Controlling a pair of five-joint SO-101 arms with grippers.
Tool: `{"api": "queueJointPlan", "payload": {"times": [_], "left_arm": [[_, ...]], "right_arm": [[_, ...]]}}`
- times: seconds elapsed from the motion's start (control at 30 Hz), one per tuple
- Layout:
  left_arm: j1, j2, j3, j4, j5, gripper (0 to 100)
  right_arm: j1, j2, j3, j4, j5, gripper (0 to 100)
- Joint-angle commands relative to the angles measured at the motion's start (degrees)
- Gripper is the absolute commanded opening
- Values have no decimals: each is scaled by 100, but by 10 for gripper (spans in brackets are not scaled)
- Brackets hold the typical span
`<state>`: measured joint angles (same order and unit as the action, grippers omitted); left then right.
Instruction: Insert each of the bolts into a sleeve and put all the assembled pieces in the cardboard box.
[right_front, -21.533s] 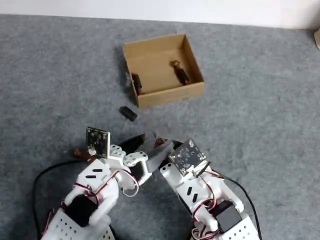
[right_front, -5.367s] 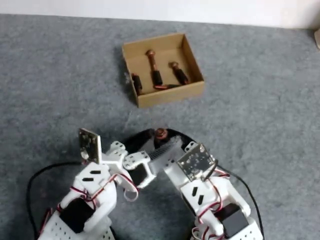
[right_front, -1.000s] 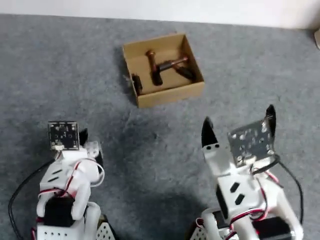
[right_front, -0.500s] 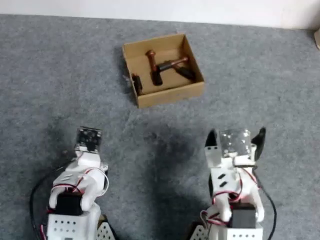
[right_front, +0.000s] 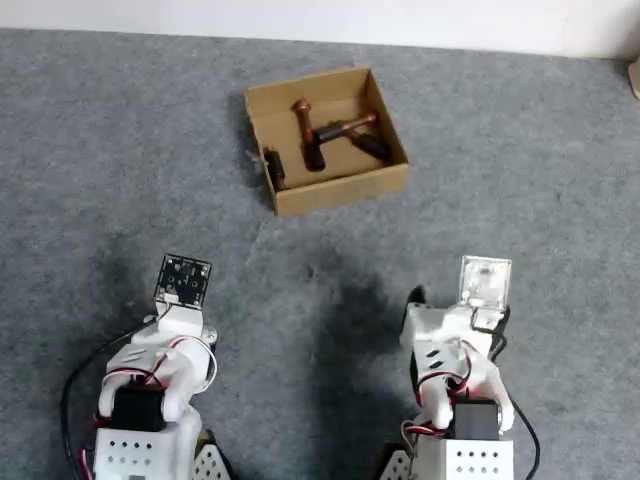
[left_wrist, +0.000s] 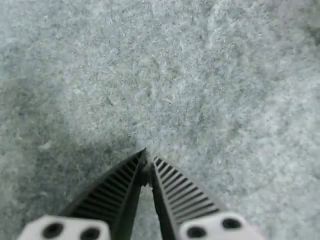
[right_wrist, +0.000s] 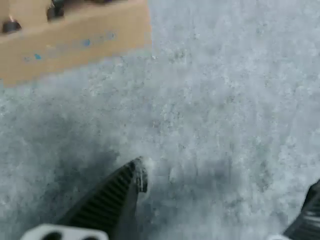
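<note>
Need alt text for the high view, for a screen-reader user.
An open cardboard box on grey carpet holds several copper bolts fitted in dark sleeves. Two white robot arms, the left arm and the right arm, sit side by side at the near edge, apart from the box.

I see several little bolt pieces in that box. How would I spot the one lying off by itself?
On the grey carpet, beyond the two arms, sits an open cardboard box. The piece lies along the box's left wall, at the end nearer the arms; the others cluster mid-box, while this one lies alone.
</note>
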<state>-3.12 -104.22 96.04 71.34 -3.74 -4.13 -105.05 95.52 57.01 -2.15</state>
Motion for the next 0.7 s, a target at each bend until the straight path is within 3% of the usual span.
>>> {"api": "queueJointPlan", "payload": {"times": [0.0, 0.13, 0.37, 0.67], "left_arm": [[-66, -66, 119, 62, -53, 10], [-66, -66, 119, 62, -62, 8], [-66, -57, 119, 62, -53, 7], [-66, -57, 119, 62, -53, 7]], "right_arm": [[66, 4, 629, 866, 343, 428], [268, -13, 629, 1446, 1020, 428], [1727, -13, 629, 1499, 2664, 428], [1842, -4, 629, 1499, 2848, 428]]}}
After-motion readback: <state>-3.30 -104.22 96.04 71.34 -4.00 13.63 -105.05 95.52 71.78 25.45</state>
